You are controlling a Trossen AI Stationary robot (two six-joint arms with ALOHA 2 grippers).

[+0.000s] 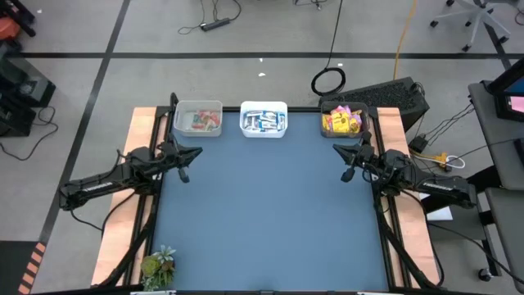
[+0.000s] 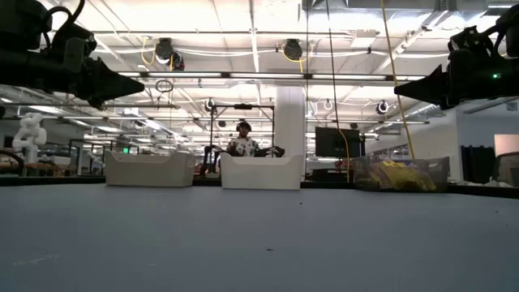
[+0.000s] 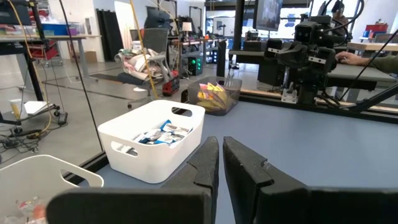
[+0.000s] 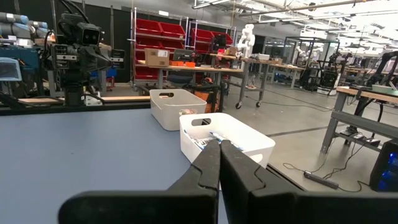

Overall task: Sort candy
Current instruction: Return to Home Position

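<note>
Since the candy (image 1: 342,123) lay in the three far bins (image 1: 198,104), I judged the step as homing. My left gripper (image 1: 185,156), at left, and right gripper (image 1: 352,157), at right, hung closed, empty. Next: settle arms; no grasp.

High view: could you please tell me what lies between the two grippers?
Only bare blue table lies between the left gripper and the right gripper, as the high view shows.

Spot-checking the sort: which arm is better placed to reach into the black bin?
Probably the right. Its tool sits just in front of the black bin and points left across the table. The left tool is on the far side of the table.
</note>
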